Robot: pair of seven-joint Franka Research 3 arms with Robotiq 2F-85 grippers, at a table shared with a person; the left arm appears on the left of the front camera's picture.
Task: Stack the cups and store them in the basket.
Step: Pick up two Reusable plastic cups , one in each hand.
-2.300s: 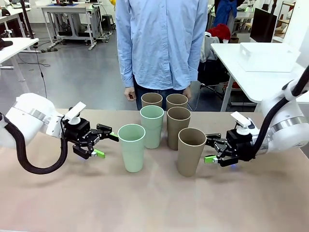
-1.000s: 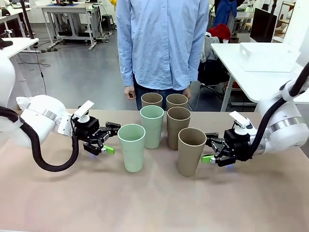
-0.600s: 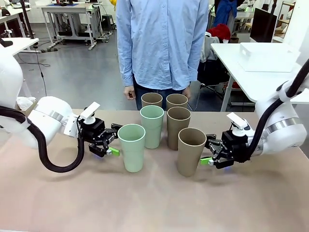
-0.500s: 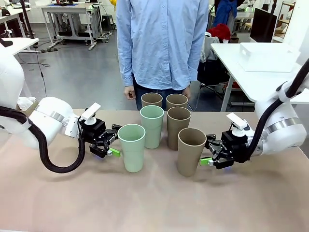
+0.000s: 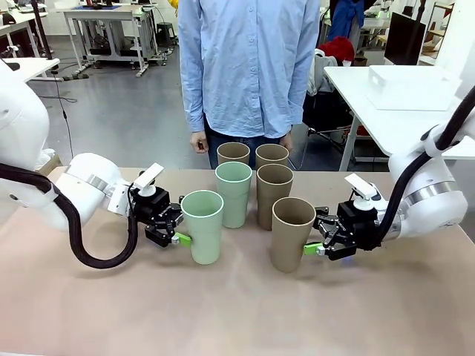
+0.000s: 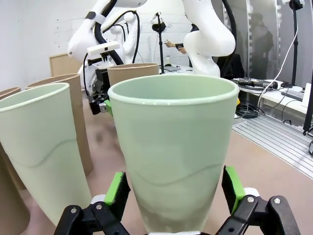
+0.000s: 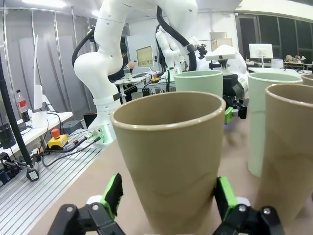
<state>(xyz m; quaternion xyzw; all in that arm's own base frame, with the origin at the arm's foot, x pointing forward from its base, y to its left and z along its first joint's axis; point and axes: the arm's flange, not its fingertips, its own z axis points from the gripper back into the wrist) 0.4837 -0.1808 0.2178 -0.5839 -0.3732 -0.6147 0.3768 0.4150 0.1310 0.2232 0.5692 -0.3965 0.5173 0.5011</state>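
Observation:
Six cups stand mid-table in the front view. Nearest are a mint cup (image 5: 202, 226) and a tan cup (image 5: 291, 233); behind them come a second mint cup (image 5: 234, 194) and a tan cup (image 5: 274, 195), then two tan cups (image 5: 233, 153) (image 5: 272, 155) at the far edge. My left gripper (image 5: 178, 225) is open, its fingers on either side of the near mint cup (image 6: 173, 147). My right gripper (image 5: 317, 231) is open around the near tan cup (image 7: 171, 161), its green pads standing slightly off the wall. What looks like the basket (image 5: 410, 87), a white bin, sits on a side table at the back right.
A person (image 5: 249, 67) in a blue shirt stands at the far edge of the table, hands down by the two rear cups. The near mint and tan cups stand close to the cups behind them. Bare tabletop (image 5: 237, 311) lies in front of the cups.
My left gripper has slid right until its open fingers straddle the near mint cup. My right gripper has slid left around the near tan cup. The cups have stayed put.

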